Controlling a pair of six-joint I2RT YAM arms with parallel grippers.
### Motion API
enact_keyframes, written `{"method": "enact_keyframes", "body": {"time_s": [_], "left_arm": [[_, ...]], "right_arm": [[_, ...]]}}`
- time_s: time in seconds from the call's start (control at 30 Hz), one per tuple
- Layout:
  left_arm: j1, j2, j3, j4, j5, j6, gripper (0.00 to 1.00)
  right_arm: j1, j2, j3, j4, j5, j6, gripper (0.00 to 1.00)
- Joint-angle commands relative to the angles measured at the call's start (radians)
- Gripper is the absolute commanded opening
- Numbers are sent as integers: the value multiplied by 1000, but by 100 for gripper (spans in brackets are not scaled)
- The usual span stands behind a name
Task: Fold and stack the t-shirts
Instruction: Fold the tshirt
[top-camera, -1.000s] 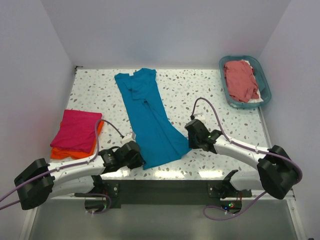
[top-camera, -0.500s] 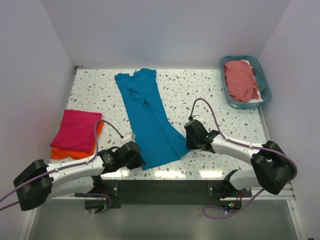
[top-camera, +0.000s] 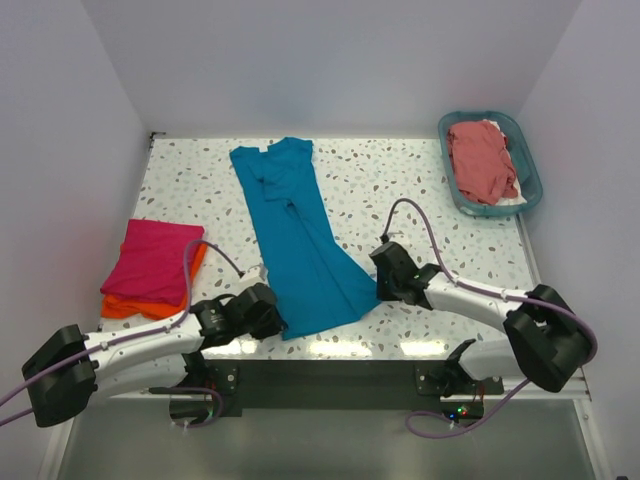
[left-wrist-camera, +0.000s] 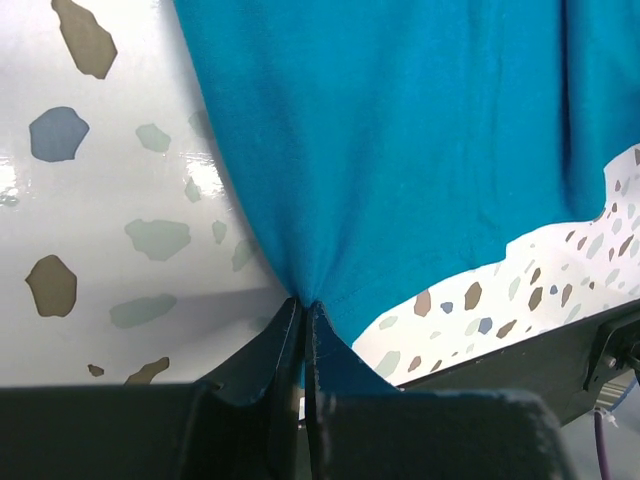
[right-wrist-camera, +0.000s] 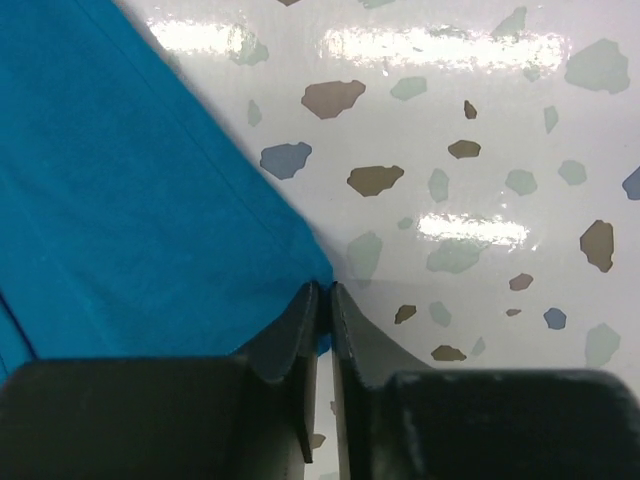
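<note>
A teal blue t-shirt (top-camera: 298, 235) lies lengthwise down the middle of the table, neck at the far end. My left gripper (top-camera: 274, 320) is shut on its near left hem corner; the cloth (left-wrist-camera: 400, 150) bunches into the jaws (left-wrist-camera: 303, 305). My right gripper (top-camera: 378, 290) sits at the near right hem corner. Its jaws (right-wrist-camera: 326, 290) stand almost together, with the tip of the blue cloth (right-wrist-camera: 120, 200) pinched between them. A folded hot pink t-shirt (top-camera: 152, 258) lies on a folded orange one (top-camera: 118, 306) at the left. A salmon-red t-shirt (top-camera: 480, 160) fills the basket.
The teal plastic basket (top-camera: 531, 170) stands at the far right corner, with some white cloth (top-camera: 510, 200) under the red shirt. White walls close in the table on the left, the back and the right. The table's dark front edge (left-wrist-camera: 560, 345) runs just in front of the hem.
The right gripper's jaws have closed onto the near right corner of the teal shirt. The left gripper has kept its grip, and its arm has barely shifted.
</note>
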Motion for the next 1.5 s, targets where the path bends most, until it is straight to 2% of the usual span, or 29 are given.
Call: {"method": "enact_keyframes", "body": {"time_s": [0.0,0.1,0.3,0.47,0.63,0.87,1.23,1.3,1.33,1.4,1.43,1.47], "left_arm": [[-7,-21,-4,-28,-21,-6,5],[-7,-25,0,-39,-21,-3,5],[-7,-33,2,-51,-24,-2,5],[-7,-33,1,-49,-21,0,5],[-7,-30,4,-53,-18,4,5],[-7,-16,2,-46,-15,6,5],[-7,-16,-1,-42,-12,6,5],[-7,-16,-3,-37,-9,8,6],[-7,-18,-3,-37,-9,8,6],[-7,-19,-6,-37,-7,8,8],[-7,-27,-9,-39,-9,8,8],[-7,-30,-10,-39,-9,8,10]], "right_arm": [[-3,-57,-13,-7,3,18,9],[-2,-124,-1,-59,3,7,0],[15,-243,32,-116,-40,-16,0],[112,-252,82,-153,-11,-1,0],[248,-232,142,-178,58,45,0],[339,-194,164,-165,74,65,0],[483,15,239,-43,40,104,0],[489,67,259,-23,25,104,6],[495,79,262,-15,20,105,16],[495,89,263,-7,15,104,27],[494,79,260,-9,25,105,38],[495,70,259,-27,32,108,42]]}}
